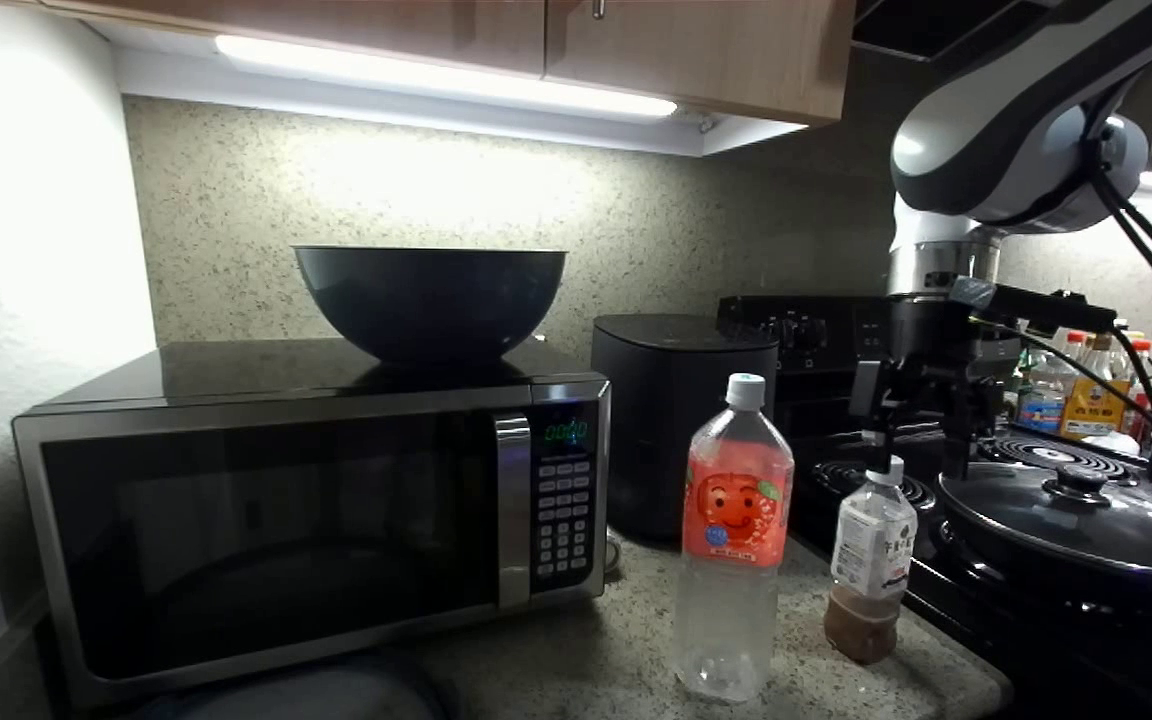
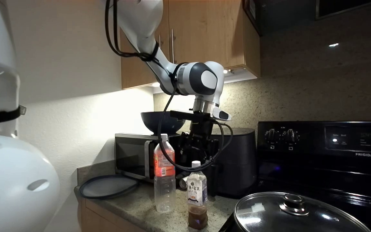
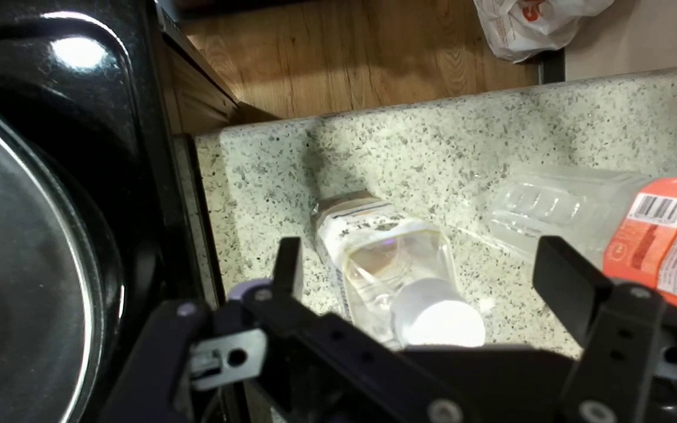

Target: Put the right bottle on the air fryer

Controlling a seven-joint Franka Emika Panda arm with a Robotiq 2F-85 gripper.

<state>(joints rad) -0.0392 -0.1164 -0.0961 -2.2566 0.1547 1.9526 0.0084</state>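
Wrist view downward onto counter [image 3: 421, 158]

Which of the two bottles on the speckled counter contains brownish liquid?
The shorter white-labelled plastic bottle; the taller red-orange-labelled plastic bottle shows none.

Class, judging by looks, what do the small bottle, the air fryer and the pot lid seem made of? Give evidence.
Small bottle: glossy, probably plastic; brownish liquid shows through clear, moulded walls.
Air fryer: low-sheen black, perhaps plastic, given soft highlights; coated metal possible.
Pot lid: glossy, likely glass, given its sharp reflections.
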